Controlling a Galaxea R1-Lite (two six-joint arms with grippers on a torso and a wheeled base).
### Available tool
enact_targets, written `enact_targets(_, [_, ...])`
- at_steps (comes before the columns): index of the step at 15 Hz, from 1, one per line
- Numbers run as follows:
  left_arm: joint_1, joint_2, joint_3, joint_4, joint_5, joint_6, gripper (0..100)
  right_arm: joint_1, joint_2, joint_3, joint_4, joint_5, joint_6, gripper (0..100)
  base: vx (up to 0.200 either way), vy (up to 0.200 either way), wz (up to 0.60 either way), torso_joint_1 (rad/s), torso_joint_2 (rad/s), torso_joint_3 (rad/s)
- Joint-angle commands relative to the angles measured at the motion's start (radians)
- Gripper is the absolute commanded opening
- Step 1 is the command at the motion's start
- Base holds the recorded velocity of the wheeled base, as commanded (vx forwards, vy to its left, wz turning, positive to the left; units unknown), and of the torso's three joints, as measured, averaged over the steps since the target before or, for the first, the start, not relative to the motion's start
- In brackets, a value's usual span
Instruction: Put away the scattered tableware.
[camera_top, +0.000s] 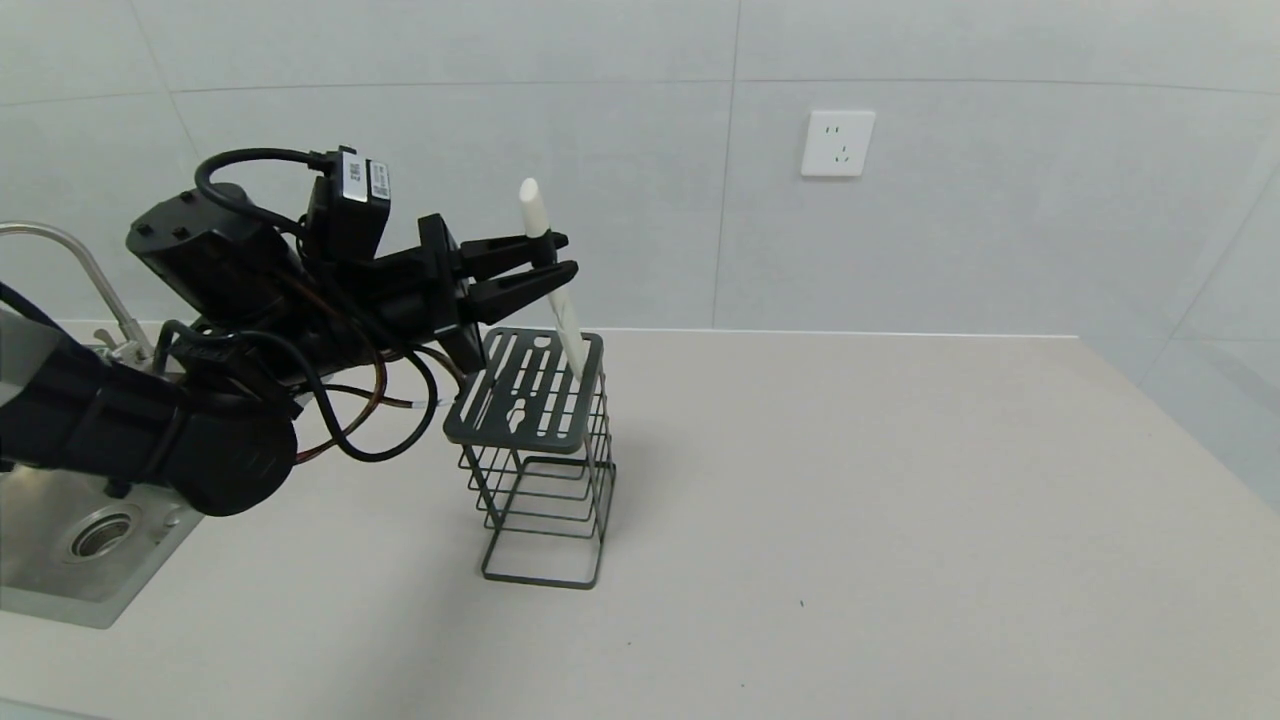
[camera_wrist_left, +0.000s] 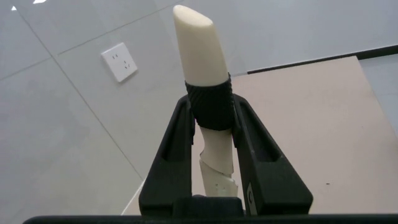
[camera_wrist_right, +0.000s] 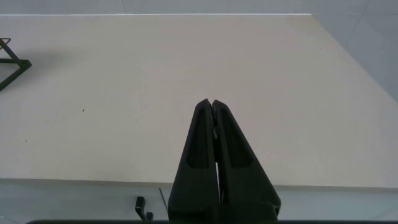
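Left gripper (camera_top: 560, 258) is clamped on a white utensil (camera_top: 530, 205), its two black fingers (camera_top: 520, 285) pinching the shaft partway down, so the rounded white handle end stands clear above them and a flatter, paler length hangs below. In the left wrist view the same gripper (camera_wrist_left: 210, 106) grips the white utensil (camera_wrist_left: 196, 43) with a dark pad pressed round the shaft between the fingers (camera_wrist_left: 171, 155). The utensil is tilted, its top leaning toward the sink side, and its lower end meets the dark slotted top plate (camera_top: 525, 390) of a wire cutlery rack (camera_top: 545, 500) near the plate's edge away from the sink; whether the tip has passed through a slot cannot be told. The rack stands upright on the pale countertop (camera_top: 850, 500), just beside the steel sink (camera_top: 90, 540), whose curved faucet (camera_top: 70, 250) rises at the counter's left end. Right gripper (camera_wrist_right: 211, 102) hangs above a bare stretch of countertop (camera_wrist_right: 280, 74) with its fingers pressed together and nothing between them; a corner of the wire cutlery rack (camera_wrist_right: 12, 62) shows well apart from it. A white wall socket (camera_top: 838, 143) sits on the tiled wall behind the counter, also seen past the utensil in the left wrist view (camera_wrist_left: 119, 62).
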Motion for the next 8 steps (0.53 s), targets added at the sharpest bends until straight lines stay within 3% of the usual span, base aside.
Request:
enact_targets(1, [0.000, 0.018, 0.001, 0.000, 0.000, 0.000, 0, 0.000, 0.001, 0.000, 0.000, 0.000, 0.000, 0, 0.000, 0.000, 0.00, 0.000, 0.00, 0.000])
enact_targets(8, [0.000, 0.041, 0.011, -0.001, 0.000, 0.002, 0, 0.000, 0.001, 0.000, 0.000, 0.000, 0.000, 0, 0.000, 0.000, 0.00, 0.000, 0.00, 0.000])
